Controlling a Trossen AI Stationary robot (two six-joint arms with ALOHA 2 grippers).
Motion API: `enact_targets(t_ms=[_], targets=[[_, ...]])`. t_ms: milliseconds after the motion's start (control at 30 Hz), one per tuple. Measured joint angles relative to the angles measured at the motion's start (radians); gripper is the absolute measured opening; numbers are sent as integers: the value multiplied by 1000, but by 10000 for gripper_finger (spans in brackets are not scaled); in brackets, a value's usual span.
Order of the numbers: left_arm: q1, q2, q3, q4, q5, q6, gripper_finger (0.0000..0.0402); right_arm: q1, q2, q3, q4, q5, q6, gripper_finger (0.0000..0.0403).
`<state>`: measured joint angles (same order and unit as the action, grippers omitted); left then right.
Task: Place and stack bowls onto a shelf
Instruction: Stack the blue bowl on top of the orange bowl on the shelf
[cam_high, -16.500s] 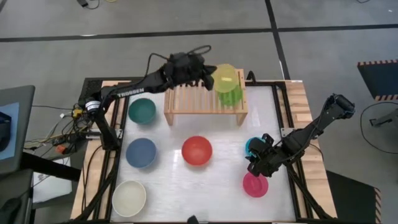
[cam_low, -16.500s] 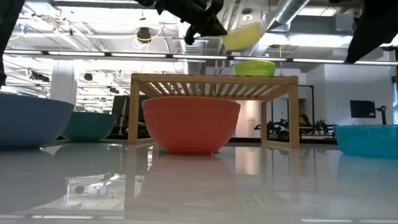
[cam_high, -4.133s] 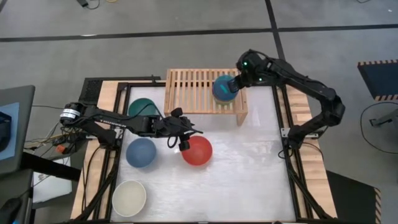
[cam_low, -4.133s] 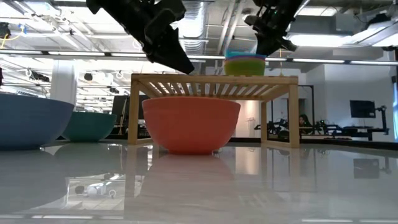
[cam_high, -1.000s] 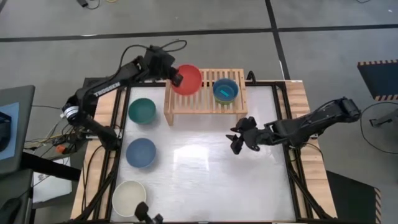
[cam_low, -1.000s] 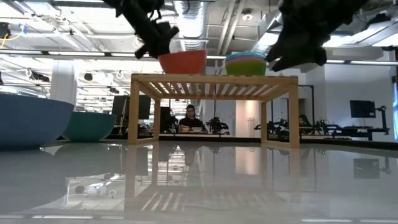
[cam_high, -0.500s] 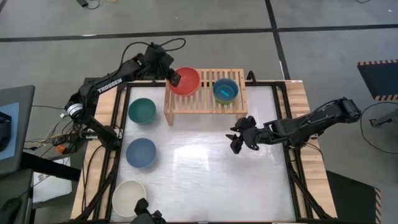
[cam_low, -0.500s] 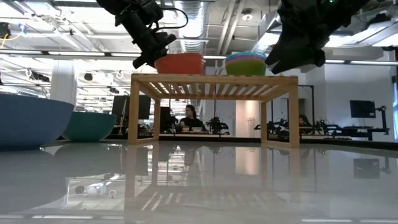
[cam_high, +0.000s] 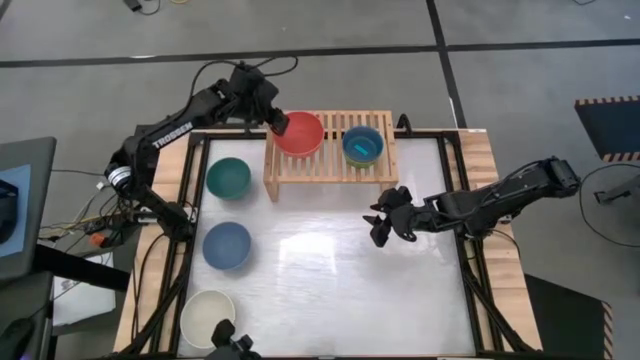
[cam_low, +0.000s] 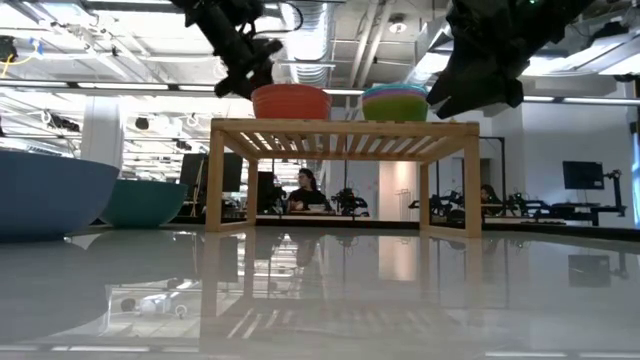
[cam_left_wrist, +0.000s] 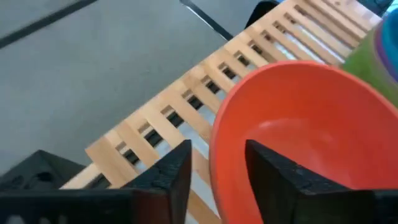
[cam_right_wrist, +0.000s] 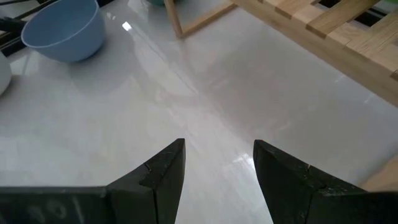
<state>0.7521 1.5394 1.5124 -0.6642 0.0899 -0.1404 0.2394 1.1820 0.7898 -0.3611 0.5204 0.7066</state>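
While the red bowl (cam_high: 299, 132) sits on the shelf (cam_high: 330, 172), left gripper (cam_high: 277, 123) straddles its rim, fingers parted; right gripper (cam_high: 381, 219) waits spread.

grey floor (cam_high: 330, 30) around the table, crossed by dark seam lines — one long line runs side to side, another cuts across it. a striped mat corner (cam_high: 607, 125) lies at the right edge. across the room: exposed ceiling ducts (cam_low: 375, 25), white beams, a dark wall screen (cam_low: 582, 175) — and a person seated at a desk (cam_low: 305, 190)
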Motion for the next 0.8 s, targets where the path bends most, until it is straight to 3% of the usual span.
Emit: enact_targets(t_ms=[167,333,467,600,800], targets=[[-16,-14,93,-102,-68,54,168,0,0,0,-2,2,-2,214],[-70,-109,63,-140,-160,93,174,5,2,0,-2,4,-1,214],[-154,-234,-45,-154,-213,89,169,19,31,0,20,4,-10,214],[-319,-392,-209,-151,-260,25,158,34,97,0,127,-15,-78,214],[-648,-591,-467,-151,-324,-151,142,35,268,3,603,-107,-111,214]])
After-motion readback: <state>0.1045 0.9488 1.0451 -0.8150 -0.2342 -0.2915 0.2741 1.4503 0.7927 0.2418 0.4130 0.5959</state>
